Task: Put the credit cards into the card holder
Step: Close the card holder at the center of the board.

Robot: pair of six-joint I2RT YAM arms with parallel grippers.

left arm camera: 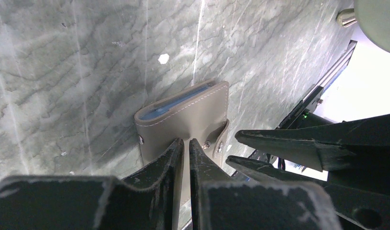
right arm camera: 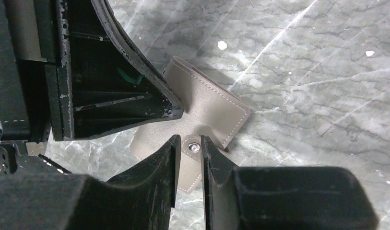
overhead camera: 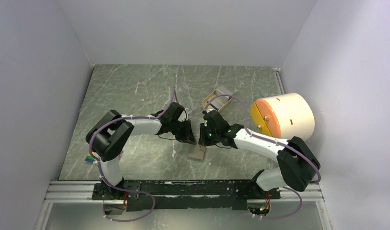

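Observation:
The grey-olive card holder (overhead camera: 196, 153) lies folded on the marble table between both grippers. In the left wrist view the card holder (left arm camera: 193, 112) shows a light blue card edge (left arm camera: 176, 102) tucked inside its fold. My left gripper (left arm camera: 186, 143) is nearly shut, its tips pinching the holder's cover. My right gripper (right arm camera: 189, 143) is closed to a narrow gap with the holder's snap strap (right arm camera: 195, 148) between the fingers. The holder's body (right arm camera: 214, 108) lies just past it. No loose card shows on the table.
A tan rectangular tray (overhead camera: 218, 98) stands behind the grippers. A big cream cylinder with an orange face (overhead camera: 284, 116) lies at the right, near the right arm. Small coloured tips (overhead camera: 90, 158) show beside the left arm. White walls enclose the table.

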